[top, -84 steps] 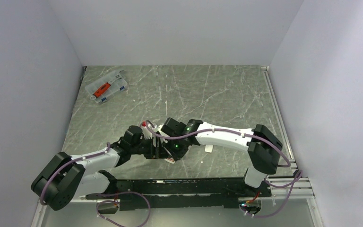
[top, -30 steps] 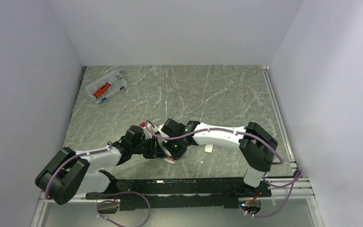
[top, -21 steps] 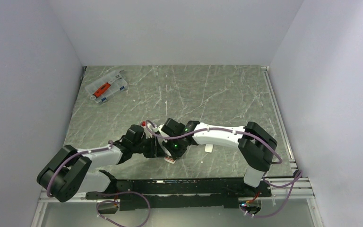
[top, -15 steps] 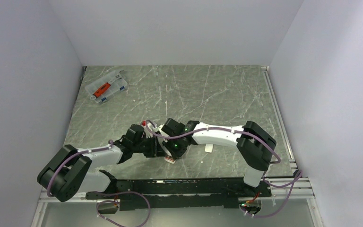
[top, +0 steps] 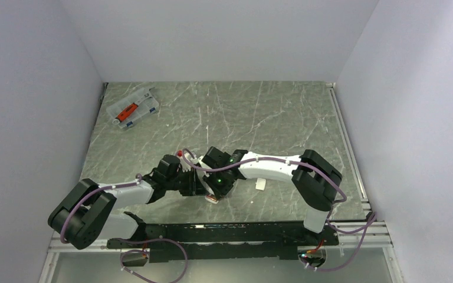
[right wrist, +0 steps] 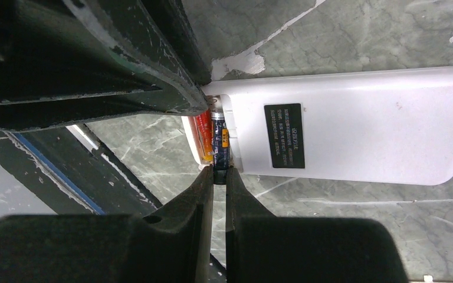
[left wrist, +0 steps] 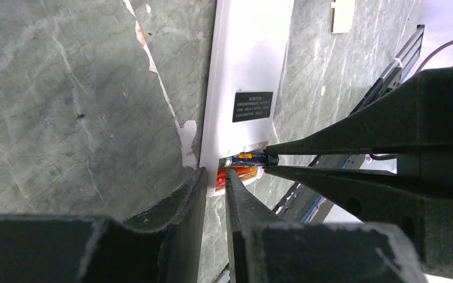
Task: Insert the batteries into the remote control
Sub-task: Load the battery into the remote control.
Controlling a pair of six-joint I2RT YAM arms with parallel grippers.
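Observation:
The remote control (right wrist: 354, 124) lies face down on the table, white back and dark label up; its open battery bay is at the end nearest both grippers. Two batteries lie in the bay: an orange one (right wrist: 203, 137) and a dark one (right wrist: 220, 144). My right gripper (right wrist: 219, 172) is shut on the dark battery's end. In the left wrist view, my left gripper (left wrist: 215, 177) is shut on the corner of the remote control (left wrist: 250, 65) beside the orange battery (left wrist: 240, 173). From above, both grippers meet (top: 207, 187) over the remote, mostly hiding it.
A small loose white square piece (top: 261, 186) lies just right of the grippers. A clear organiser case (top: 132, 108) with a red tool sits at the far left back. White walls close in the table on three sides; a black rail runs along the near edge.
My left gripper's fingers have closed onto the remote's corner. The right gripper has stayed shut on the dark battery, and both arms have shifted only slightly.

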